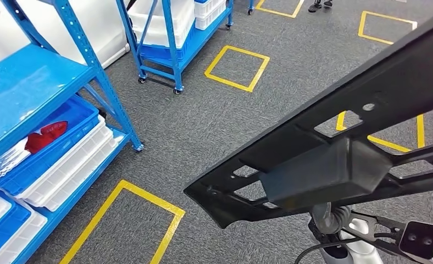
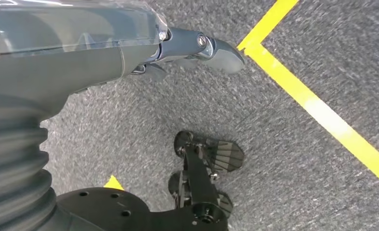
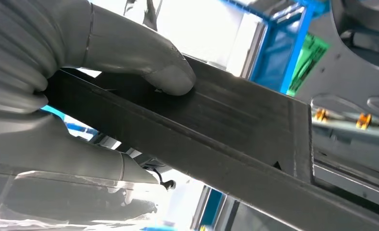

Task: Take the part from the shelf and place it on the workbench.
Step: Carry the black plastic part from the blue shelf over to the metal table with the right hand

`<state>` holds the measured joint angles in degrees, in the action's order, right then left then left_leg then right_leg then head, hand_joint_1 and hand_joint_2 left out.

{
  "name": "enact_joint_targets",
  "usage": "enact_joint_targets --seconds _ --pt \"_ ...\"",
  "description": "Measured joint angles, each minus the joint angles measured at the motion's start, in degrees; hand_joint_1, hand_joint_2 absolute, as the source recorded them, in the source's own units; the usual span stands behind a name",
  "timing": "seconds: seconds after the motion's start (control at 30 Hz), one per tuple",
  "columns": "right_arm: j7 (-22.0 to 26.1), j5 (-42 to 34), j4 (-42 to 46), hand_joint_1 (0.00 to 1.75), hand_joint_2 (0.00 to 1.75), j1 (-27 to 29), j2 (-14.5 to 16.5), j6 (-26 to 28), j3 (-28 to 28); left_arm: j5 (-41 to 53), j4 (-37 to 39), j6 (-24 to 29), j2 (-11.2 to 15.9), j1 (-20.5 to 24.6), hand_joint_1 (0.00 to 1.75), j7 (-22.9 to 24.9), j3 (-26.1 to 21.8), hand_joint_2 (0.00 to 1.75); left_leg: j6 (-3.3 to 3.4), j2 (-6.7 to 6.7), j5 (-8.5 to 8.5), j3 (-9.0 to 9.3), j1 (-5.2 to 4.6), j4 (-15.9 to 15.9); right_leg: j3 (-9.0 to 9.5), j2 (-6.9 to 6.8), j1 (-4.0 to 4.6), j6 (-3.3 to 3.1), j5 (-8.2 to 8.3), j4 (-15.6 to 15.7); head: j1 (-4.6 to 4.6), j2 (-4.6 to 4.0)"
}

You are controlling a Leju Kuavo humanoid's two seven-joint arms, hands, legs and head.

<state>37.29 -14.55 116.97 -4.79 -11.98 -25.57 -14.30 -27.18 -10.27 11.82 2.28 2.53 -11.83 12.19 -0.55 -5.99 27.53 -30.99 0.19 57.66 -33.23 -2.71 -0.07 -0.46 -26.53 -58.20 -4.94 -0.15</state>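
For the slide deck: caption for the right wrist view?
Right hand grips the black part, thumb pressed on its flat face.

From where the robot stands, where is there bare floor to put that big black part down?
Bare grey carpet lies between the blue metal shelf and the long black plastic part, including inside the yellow taped squares. The shelf's lower tiers are crowded with white and blue bins.

No readable text, labels or numbers anywhere.
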Motion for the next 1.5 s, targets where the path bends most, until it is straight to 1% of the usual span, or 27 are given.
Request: enact_joint_targets --seconds 0.07,0.13,0.2,0.23,0.3,0.37,0.43,0.5,0.53,0.6,0.63,0.7,0.73,0.77,0.8,0.87,0.93,1.03,1.1,1.17,1.2,1.23,1.27,1.33,1.4,1.47,1.5 --pt "0.0 -0.11 0.3 1.75 1.75 0.69 -0.02 -0.99 0.95 -0.02 0.0 0.14 0.62 0.05 0.0 -0.27 -0.14 1.75 -0.66 1.75 1.62 -0.66 0.17 1.99 0.1 1.09 -0.33 -0.62 0.27 0.36 -0.01 0.0" --pt "0.0 -0.3 0.46 1.75 1.75 1.19 -0.06 -2.57 1.79 -0.06 0.0 0.25 1.28 -0.09 0.0 -0.44 -0.2 1.75 -1.06 4.42 5.17 -3.46 0.33 8.36 0.12 2.18 -0.47 -1.09 0.4 0.48 -0.01 0.0" --pt "0.0 -0.37 0.35 1.75 1.75 1.81 -0.09 -4.42 2.62 -0.4 0.01 0.33 1.87 -0.27 0.0 -0.69 -0.43 1.75 -1.24 5.32 7.69 -6.75 0.35 15.31 0.11 3.55 -0.44 -1.26 0.4 0.44 0.0 0.0" --pt "0.0 -0.35 0.25 1.75 1.75 2.05 -0.09 -5.34 3.02 -0.7 0.01 0.37 2.15 -0.36 0.0 -0.82 -0.66 1.75 -1.27 5.44 7.36 -7.37 0.38 16.39 0.14 4.37 -0.45 -1.27 0.4 0.38 0.0 0.0" --pt "0.0 -0.32 -0.03 1.75 1.75 2.24 -0.09 -6.73 3.77 -1.3 0.02 0.38 2.65 -0.46 0.0 -0.98 -1.15 1.75 -1.18 5.97 3.68 -5.63 0.5 11.93 0.24 6.01 -0.53 -1.15 0.32 0.18 0.0 0.0" --pt "0.0 -0.35 -0.38 1.75 1.75 2.19 -0.09 -7.72 4.35 -1.8 0.06 0.42 3.2 -0.54 0.0 -1.04 -1.62 1.75 -0.92 8.79 0.27 -2.49 0.82 4.36 0.02 7.45 -0.59 -0.76 0.14 -0.28 0.0 0.0" --pt "0.0 -0.46 -0.75 1.75 1.75 2.17 -0.08 -8.43 4.73 -2.12 0.1 0.59 3.63 -0.59 0.0 -1.0 -2.05 1.75 -0.52 10.93 -0.35 -1.17 0.9 1.03 -0.58 8.74 -0.69 -0.04 0.2 -0.61 0.0 0.0" --pt "0.0 -0.66 -1.02 1.75 1.75 2.29 0.02 -8.99 5.02 -2.4 0.09 0.86 3.87 -0.51 0.0 -0.92 -2.46 1.75 0.12 10.03 -0.35 -1.03 0.79 0.74 -0.95 9.94 -0.84 0.76 0.46 -0.51 -0.01 0.01" --pt "0.0 -0.79 -1.11 1.75 1.75 2.4 0.08 -9.27 5.23 -2.54 0.09 1.02 3.99 -0.48 0.0 -0.9 -2.62 1.75 0.53 9.32 -0.48 -0.86 0.84 0.48 -1.07 9.46 -0.79 1.05 0.32 -0.7 0.0 0.01" --pt "0.0 -0.99 -1.26 1.75 1.75 2.5 0.16 -9.94 5.75 -2.77 0.09 1.31 4.15 -0.51 0.0 -0.86 -2.85 1.75 1.32 7.85 -0.75 -0.59 1.03 -0.09 -2.53 6.39 -0.64 1.44 -1.65 -3.85 0.01 0.01" --pt "0.0 -1.07 -1.34 1.75 1.75 2.56 0.2 -10.28 5.96 -2.84 0.09 1.48 4.22 -0.6 0.0 -0.84 -2.97 1.75 1.56 7.13 -0.75 -0.54 0.92 -0.18 -4.08 4.54 -0.64 1.58 -3.41 -7.13 0.01 0.01" --pt "0.0 -1.16 -1.63 1.75 1.75 2.68 0.25 -10.91 6.22 -2.88 0.09 1.89 4.26 -0.84 0.0 -0.8 -3.22 1.75 1.8 5.64 -0.63 -0.56 0.7 -0.17 -7.71 3.17 -0.86 1.85 -6.51 -14.51 0.01 0.01" --pt "0.0 -1.2 -1.82 1.75 1.75 2.76 0.26 -11.23 6.34 -2.92 0.09 2.08 4.27 -0.91 0.0 -0.78 -3.36 1.75 1.83 4.9 -0.57 -0.54 0.62 -0.16 -8.71 3.04 -0.95 1.93 -6.82 -16.48 0.0 0.01" --pt "0.0 -1.23 -2.02 1.75 1.75 2.81 0.26 -11.56 6.5 -2.98 0.09 2.31 4.28 -0.91 0.0 -0.73 -3.52 1.75 1.81 4.19 -0.49 -0.47 0.55 -0.14 -8.5 2.91 -1.0 1.93 -5.96 -16.12 0.0 0.01" --pt "0.0 -1.25 -2.21 1.75 1.75 2.82 0.26 -11.86 6.63 -3.1 0.09 2.49 4.28 -0.84 0.0 -0.66 -3.7 1.75 1.74 3.56 -0.38 -0.34 0.5 -0.14 -7.1 2.62 -1.01 1.82 -4.2 -13.45 0.0 0.01" --pt "0.0 -1.25 -2.58 1.75 1.75 2.67 0.27 -12.29 6.77 -3.32 0.09 2.81 4.28 -0.68 0.0 -0.45 -3.94 1.75 1.44 2.45 -0.08 0.05 0.29 -0.13 -2.6 0.34 -0.58 1.21 -0.78 -5.08 0.01 0.0" --pt "0.0 -1.24 -2.95 1.75 1.75 2.3 0.29 -12.41 6.78 -3.4 0.09 2.91 4.29 -0.6 0.0 -0.38 -4.02 1.75 0.93 1.5 0.2 0.34 0.04 -0.12 -0.29 -1.37 0.01 0.58 0.24 -0.47 0.01 0.0" --pt "0.0 -1.07 -3.38 1.75 1.75 1.93 0.31 -12.49 6.84 -3.09 0.08 2.62 4.32 -0.4 0.0 -0.8 -4.04 1.75 0.03 0.22 0.58 0.76 -0.03 -0.16 -0.34 0.05 0.02 -0.08 0.33 0.15 0.0 0.0" --pt "0.0 -0.75 -3.47 1.75 1.75 1.75 0.3 -12.47 6.87 -2.79 0.07 2.25 4.44 -0.34 0.0 -1.14 -4.03 1.75 -0.56 2.01 2.39 -0.01 0.11 2.19 -0.07 1.17 -0.42 -0.62 0.63 0.68 0.0 0.0" --pt "0.0 -0.21 -3.49 1.75 1.75 1.69 0.27 -12.27 6.87 -2.55 0.07 1.89 4.73 -0.38 0.0 -1.33 -4.03 1.75 -0.96 4.66 6.11 -3.14 0.3 9.08 0.04 2.31 -0.58 -0.94 0.77 0.84 0.0 0.0" --pt "0.0 0.07 -3.49 1.75 1.75 1.82 0.25 -12.11 6.87 -2.43 0.07 1.7 4.87 -0.42 0.0 -1.31 -4.03 1.75 -1.1 5.22 7.66 -5.05 0.33 13.02 0.03 2.96 -0.57 -1.01 0.78 0.82 0.0 0.0" --pt "0.0 0.28 -3.49 1.75 1.75 2.0 0.24 -11.98 6.87 -2.31 0.07 1.55 5.0 -0.47 0.0 -1.21 -4.03 1.75 -1.18 5.44 8.27 -6.45 0.34 15.72 0.05 3.69 -0.56 -1.03 0.78 0.8 0.0 0.0" --pt "0.0 0.41 -3.49 1.75 1.75 2.17 0.24 -11.91 6.87 -2.21 0.08 1.42 5.09 -0.53 0.0 -1.07 -4.03 1.75 -1.2 5.51 7.61 -6.91 0.36 16.25 0.09 4.49 -0.57 -1.01 0.77 0.75 0.0 0.0" --pt "0.0 0.49 -3.49 1.75 1.75 2.4 0.24 -11.9 6.91 -2.07 0.09 1.29 5.23 -0.55 0.0 -0.77 -4.03 1.75 -1.1 6.23 3.35 -4.82 0.49 10.72 0.22 6.08 -0.63 -0.84 0.66 0.51 0.0 0.0" --pt "0.0 0.54 -3.5 1.75 1.75 2.36 0.24 -11.86 6.96 -2.02 0.1 1.35 5.37 -0.52 0.0 -0.49 -4.03 1.75 -0.78 9.09 0.09 -1.84 0.79 3.38 0.0 7.48 -0.63 -0.37 0.49 0.02 0.0 0.0" --pt "0.0 0.66 -3.54 1.75 1.75 2.14 0.26 -11.47 6.96 -2.01 0.11 1.46 5.45 -0.43 0.0 -0.18 -4.02 1.75 -0.28 10.78 -0.26 -0.88 0.78 0.78 -0.59 8.74 -0.74 0.39 0.6 -0.26 0.0 0.0" --pt "0.0 0.74 -3.56 1.75 1.75 2.02 0.32 -11.12 6.96 -1.98 0.1 1.49 5.46 -0.32 0.0 -0.09 -4.02 1.75 0.03 10.28 -0.32 -0.84 0.7 0.6 -0.83 9.41 -0.82 0.8 0.79 -0.21 0.0 0.0"
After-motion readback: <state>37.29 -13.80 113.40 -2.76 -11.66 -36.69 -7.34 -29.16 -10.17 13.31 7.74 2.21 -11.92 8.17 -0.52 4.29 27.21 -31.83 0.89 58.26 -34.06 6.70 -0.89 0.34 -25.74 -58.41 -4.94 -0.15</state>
